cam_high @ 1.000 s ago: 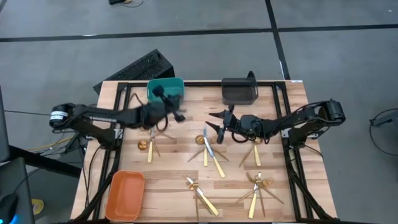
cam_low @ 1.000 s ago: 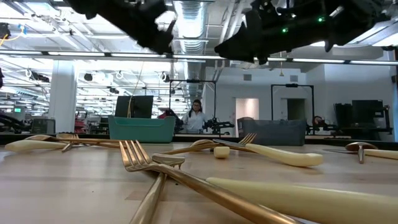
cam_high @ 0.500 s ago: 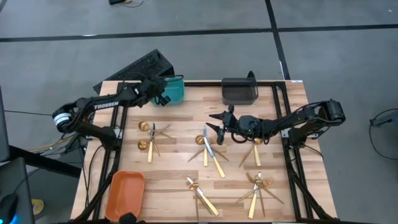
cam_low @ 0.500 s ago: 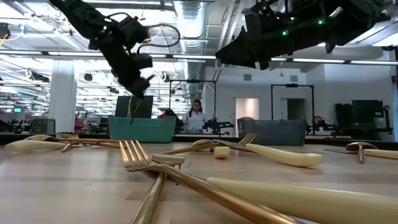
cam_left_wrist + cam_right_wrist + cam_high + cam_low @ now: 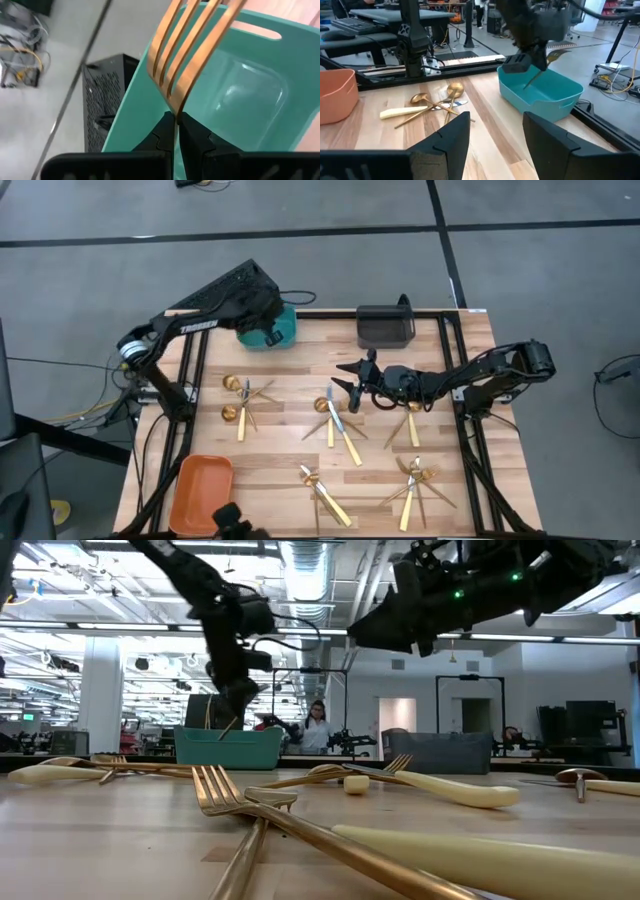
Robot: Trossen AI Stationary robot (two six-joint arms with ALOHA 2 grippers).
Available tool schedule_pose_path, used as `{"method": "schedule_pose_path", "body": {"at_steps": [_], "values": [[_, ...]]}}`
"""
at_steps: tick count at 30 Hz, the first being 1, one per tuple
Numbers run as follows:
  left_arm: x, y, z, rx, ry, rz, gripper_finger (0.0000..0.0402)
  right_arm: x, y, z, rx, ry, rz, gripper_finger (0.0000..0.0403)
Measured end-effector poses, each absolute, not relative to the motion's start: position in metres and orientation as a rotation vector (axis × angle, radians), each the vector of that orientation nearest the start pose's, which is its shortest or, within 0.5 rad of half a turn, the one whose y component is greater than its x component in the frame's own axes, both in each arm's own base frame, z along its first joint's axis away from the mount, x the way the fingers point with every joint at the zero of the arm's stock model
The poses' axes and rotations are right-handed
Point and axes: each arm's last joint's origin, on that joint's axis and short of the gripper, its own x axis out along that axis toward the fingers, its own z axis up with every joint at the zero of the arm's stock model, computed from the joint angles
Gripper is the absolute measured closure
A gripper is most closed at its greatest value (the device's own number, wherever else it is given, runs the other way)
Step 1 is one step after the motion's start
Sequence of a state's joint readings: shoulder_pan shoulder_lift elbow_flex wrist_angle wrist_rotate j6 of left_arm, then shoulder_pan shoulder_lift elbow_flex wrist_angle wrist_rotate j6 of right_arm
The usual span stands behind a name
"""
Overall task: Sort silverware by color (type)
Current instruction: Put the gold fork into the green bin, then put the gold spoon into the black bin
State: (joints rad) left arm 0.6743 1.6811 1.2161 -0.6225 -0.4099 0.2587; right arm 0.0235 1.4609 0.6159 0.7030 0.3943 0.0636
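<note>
The bench (image 5: 290, 480) has a top of light wooden planks with a dark metal frame around it. It stands on a grey floor (image 5: 520, 260) marked with dark straight lines. Beyond the bench, the low view shows a large hall with white walls, a white column (image 5: 101, 690) and long ceiling lights (image 5: 70, 628). Pipes and ducts (image 5: 305, 565) run under the ceiling. Far back there is a person (image 5: 317, 727) near dark desks and screens (image 5: 585, 725).
</note>
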Motion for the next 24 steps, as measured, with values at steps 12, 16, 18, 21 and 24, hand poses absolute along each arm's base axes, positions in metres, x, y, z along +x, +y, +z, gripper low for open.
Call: {"method": "schedule_pose_path", "body": {"at_steps": [12, 16, 18, 21, 24], "values": [[0.291, 0.246, 0.227, 0.015, 1.437, 0.87, 0.0291, 0.29, -0.003, 0.198, 0.077, 0.227, -0.38, 0.0195], [0.291, 0.236, 0.237, 0.034, 1.441, 0.843, 0.0253, 0.29, 0.001, 0.198, 0.074, 0.236, -0.372, 0.0195], [0.289, 0.228, 0.248, 0.011, 1.409, 0.806, 0.0239, 0.29, 0.003, 0.198, 0.073, 0.237, -0.366, 0.0195], [0.288, 0.213, 0.261, -0.038, 1.318, 0.727, 0.0229, 0.289, 0.005, 0.196, 0.066, 0.259, -0.358, 0.0195], [0.287, 0.19, 0.267, -0.074, 1.179, 0.631, 0.0227, 0.286, 0.01, 0.188, 0.05, 0.336, -0.367, 0.0195]]}}
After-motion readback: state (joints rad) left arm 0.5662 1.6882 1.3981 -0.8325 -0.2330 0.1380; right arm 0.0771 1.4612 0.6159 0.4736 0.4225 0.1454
